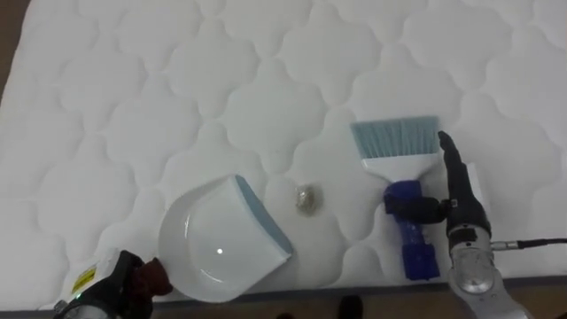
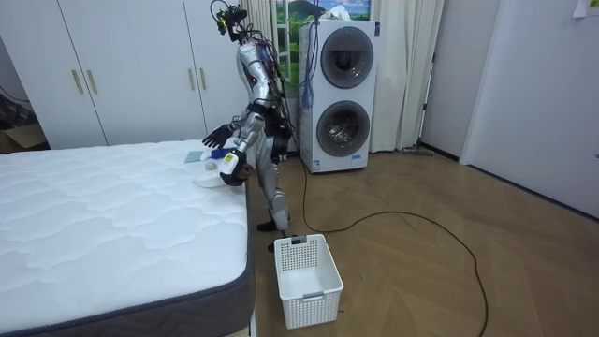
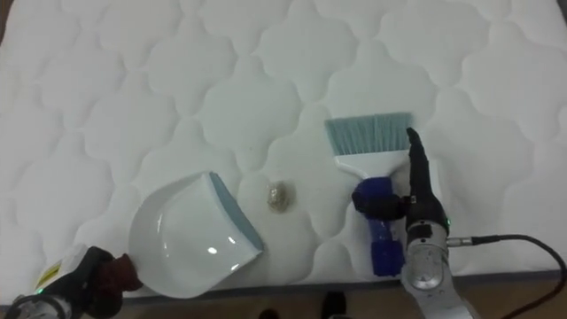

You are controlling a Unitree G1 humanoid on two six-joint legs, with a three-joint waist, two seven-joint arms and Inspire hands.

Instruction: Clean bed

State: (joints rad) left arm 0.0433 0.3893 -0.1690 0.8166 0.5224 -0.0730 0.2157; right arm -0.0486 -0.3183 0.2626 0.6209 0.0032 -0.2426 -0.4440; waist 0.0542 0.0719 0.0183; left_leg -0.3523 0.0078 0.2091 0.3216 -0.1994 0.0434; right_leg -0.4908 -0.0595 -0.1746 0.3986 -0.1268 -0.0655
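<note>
A white dustpan (image 1: 221, 237) with a grey-blue lip lies on the white quilted mattress (image 1: 177, 97), near its front edge. A small crumpled scrap (image 1: 307, 198) sits just right of the lip. Further right lies a brush (image 1: 403, 190) with pale blue bristles and a blue handle. My right hand (image 1: 459, 208) hovers along the brush's right side, fingers straight and pointing up the bed, thumb held over the blue handle. At the lower left my left hand (image 1: 142, 279) sits against the dustpan's rear edge. In the room view I stand bent over the bed's side.
The mattress's front edge (image 1: 292, 297) runs along the bottom of the eye view, with floor below it. A white laundry basket (image 2: 307, 267) stands on the floor to my left. Stacked washing machines (image 2: 342, 94) and wardrobes (image 2: 122, 75) line the wall.
</note>
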